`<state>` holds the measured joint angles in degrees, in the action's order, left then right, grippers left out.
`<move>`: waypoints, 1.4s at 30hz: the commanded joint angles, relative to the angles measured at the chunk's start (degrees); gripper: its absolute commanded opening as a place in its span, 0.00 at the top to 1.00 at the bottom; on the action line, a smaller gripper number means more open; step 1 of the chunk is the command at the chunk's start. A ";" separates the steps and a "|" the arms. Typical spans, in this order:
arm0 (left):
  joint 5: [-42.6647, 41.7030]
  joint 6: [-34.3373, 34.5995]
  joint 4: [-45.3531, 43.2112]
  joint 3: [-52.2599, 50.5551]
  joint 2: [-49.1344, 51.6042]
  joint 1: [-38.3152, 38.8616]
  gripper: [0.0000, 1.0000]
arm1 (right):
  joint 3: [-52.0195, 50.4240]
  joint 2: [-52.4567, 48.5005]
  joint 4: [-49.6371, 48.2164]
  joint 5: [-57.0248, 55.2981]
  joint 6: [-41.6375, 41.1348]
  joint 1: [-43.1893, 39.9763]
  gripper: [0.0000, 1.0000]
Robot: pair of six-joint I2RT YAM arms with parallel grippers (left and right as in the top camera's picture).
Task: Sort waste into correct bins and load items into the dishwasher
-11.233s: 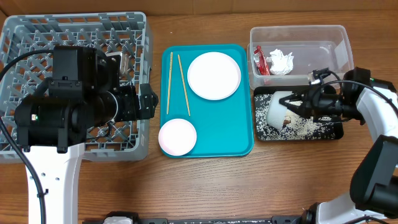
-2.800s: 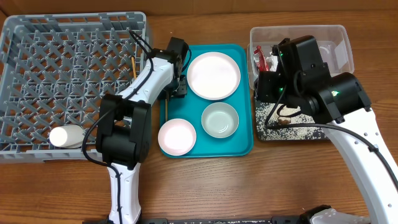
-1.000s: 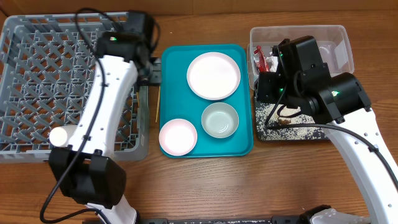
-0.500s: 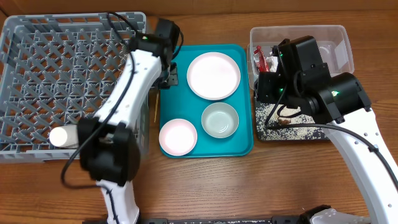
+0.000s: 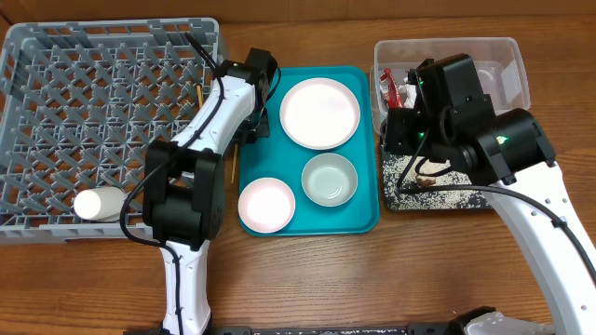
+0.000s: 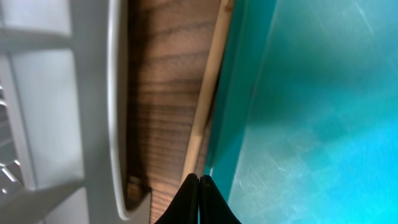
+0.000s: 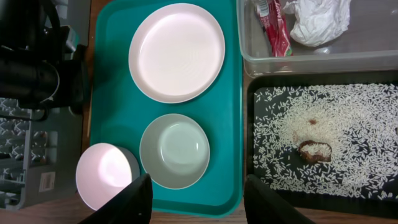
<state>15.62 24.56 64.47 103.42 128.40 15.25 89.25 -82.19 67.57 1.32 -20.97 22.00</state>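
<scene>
Rack [image 5: 56, 112]: grey lattice, fills the left of the overhead frame; stands on the wooden worktop [image 5: 372, 279].
Cup [image 5: 98, 204]: white, on its side on the rack floor, lower left of the overhead frame.
Other chopstick [image 5: 202, 95]: a short brown length shows at the rack's right side, upper part; the rest cannot be made out.
Chopstick [image 6: 208, 87]: flat on the worktop in the narrow gap between the rack and the teal tray [image 5: 363, 219], running along the tray's left rim.
Left jaws: pressed together, nothing seen between them. The fingertips [image 6: 186, 202] come to a point at the chopstick's near end; contact cannot be told.
Dish [image 5: 265, 204]: pink, upright, lower left of the teal tray.
Plate [image 5: 319, 113]: upright, upper part of the teal tray.
Bowl [image 5: 330, 179]: pale green, upright, below the plate and just beside the dish.
Right jaws: spread wide and empty. The fingers [image 7: 134, 199] show at the bottom edge of the right wrist frame, below the bowl.
Wrapper [image 7: 277, 28]: red, in the left end of the tub [image 5: 503, 56].
Tissue [image 7: 320, 18]: white, crumpled, in the tub just right of the wrapper.
Tub position: upper right of the overhead frame, partly hidden by the right arm.
Black tray [image 7: 251, 155]: just below the tub, right of the teal tray.
Rice [image 7: 348, 124]: scattered across the black tray floor.
Scrap [image 7: 315, 150]: brown, among the rice.
</scene>
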 commanded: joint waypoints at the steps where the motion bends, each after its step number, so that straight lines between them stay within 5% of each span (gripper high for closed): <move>1: 1.40 1.20 -0.39 0.11 1.36 -0.28 0.95 | 0.74 0.11 -0.13 0.28 -0.07 -0.22 0.51; 16: 8.85 5.79 5.84 0.13 2.21 -3.10 0.95 | 0.74 0.11 0.31 0.28 -0.07 -0.22 0.51; 23: 4.46 5.16 5.75 0.13 2.21 -8.26 0.96 | 0.74 0.11 0.28 0.28 -0.07 -0.22 0.51; 28: -5.62 -3.28 0.72 0.13 2.21 -8.02 0.91 | 0.74 0.11 0.28 0.28 -0.07 -0.22 0.51; 42: -6.27 -6.38 -4.70 0.13 2.34 -0.57 0.81 | 0.74 0.11 0.35 0.28 -0.07 -0.22 0.51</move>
<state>11.60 19.27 60.12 103.57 130.30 13.32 89.25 -82.19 68.16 1.32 -20.99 22.00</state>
